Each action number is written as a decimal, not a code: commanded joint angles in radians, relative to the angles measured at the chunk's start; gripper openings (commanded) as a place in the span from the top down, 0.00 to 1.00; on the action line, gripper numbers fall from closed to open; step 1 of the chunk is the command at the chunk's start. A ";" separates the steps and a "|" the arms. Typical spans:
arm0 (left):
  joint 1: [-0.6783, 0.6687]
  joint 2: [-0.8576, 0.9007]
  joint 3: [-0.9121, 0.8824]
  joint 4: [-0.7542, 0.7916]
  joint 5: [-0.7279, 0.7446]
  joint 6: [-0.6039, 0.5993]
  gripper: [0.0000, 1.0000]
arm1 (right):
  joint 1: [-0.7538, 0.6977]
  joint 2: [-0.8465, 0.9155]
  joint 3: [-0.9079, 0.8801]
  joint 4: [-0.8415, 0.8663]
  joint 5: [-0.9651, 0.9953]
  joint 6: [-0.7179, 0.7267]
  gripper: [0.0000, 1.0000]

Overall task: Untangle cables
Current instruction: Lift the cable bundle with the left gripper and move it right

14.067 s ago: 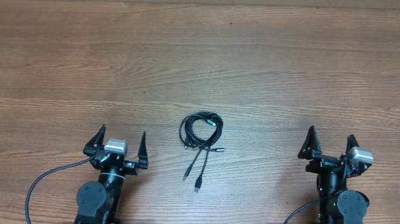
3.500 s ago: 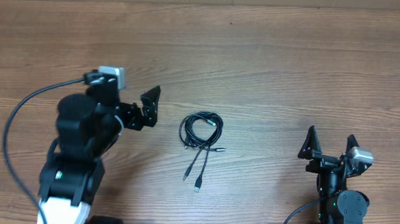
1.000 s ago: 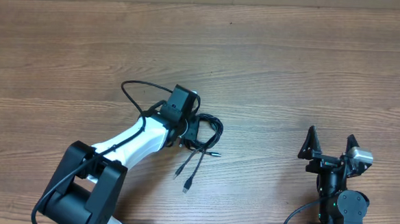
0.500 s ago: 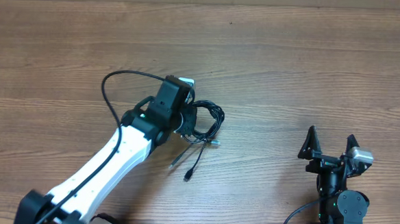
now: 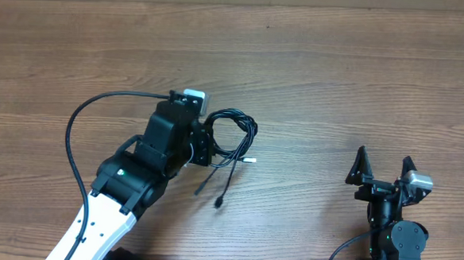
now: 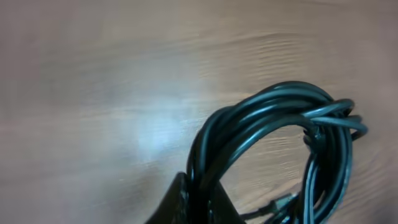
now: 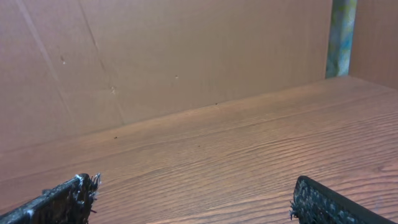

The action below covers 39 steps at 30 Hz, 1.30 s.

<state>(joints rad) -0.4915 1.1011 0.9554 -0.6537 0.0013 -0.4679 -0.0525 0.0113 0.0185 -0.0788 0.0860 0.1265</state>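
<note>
You're barely started: your left gripper (image 5: 207, 141) is clamped on the coiled cables (image 5: 233, 136), all strands bundled. Right gripper (image 5: 383, 171), well right of them, sits spread wide, empty.

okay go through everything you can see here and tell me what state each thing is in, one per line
cables: coiled bundle, pinched at its left side, loose plug ends trailing toward the near edge.
left gripper: shut on the cables.
right gripper: open, holding nothing, parked at the near right of the table.
table: bare wood around the cables.
</note>
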 commanded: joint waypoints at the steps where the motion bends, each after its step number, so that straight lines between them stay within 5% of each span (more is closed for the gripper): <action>1: -0.008 0.047 0.018 -0.069 -0.084 -0.553 0.96 | -0.005 -0.003 -0.011 0.005 0.006 -0.001 0.00; 3: -0.014 0.113 0.015 -0.081 -0.082 -0.745 0.96 | -0.005 -0.003 -0.011 0.005 0.006 -0.001 0.00; 5: -0.031 0.176 0.015 -0.064 -0.079 -0.804 0.96 | -0.005 -0.003 -0.011 0.005 0.006 -0.001 0.00; 12: -0.111 0.422 0.016 0.060 -0.003 -0.694 0.92 | -0.005 -0.003 -0.011 0.005 0.006 -0.001 0.00; 14: -0.114 0.450 0.016 0.064 0.001 -0.581 0.75 | -0.005 -0.003 -0.011 0.005 0.006 -0.001 0.00; 18: -0.109 0.449 0.023 0.061 0.000 -0.281 0.15 | -0.005 -0.003 -0.011 0.005 0.006 -0.001 0.00; 20: -0.103 0.441 0.036 0.066 -0.003 -0.089 0.06 | -0.005 -0.003 -0.011 0.005 0.006 -0.001 0.00; 25: -0.102 0.442 0.044 0.190 -0.030 0.564 0.09 | -0.005 -0.003 -0.011 0.005 0.006 -0.001 0.00; 29: -0.102 0.444 0.044 0.246 -0.029 0.845 0.14 | -0.005 -0.003 -0.011 0.005 0.006 -0.001 0.00; 30: -0.102 0.449 0.044 0.260 -0.027 0.933 0.22 | -0.005 -0.003 -0.011 0.005 0.006 -0.001 0.00; 34: -0.102 0.486 0.044 0.274 -0.027 1.110 0.35 | -0.005 -0.003 -0.011 0.005 0.006 -0.001 0.00; 39: -0.102 0.590 0.044 0.320 -0.026 1.209 0.35 | -0.005 -0.003 -0.011 0.005 0.006 -0.001 0.00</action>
<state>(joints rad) -0.5999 1.6207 0.9791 -0.3695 -0.0196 0.6022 -0.0525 0.0113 0.0185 -0.0784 0.0856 0.1265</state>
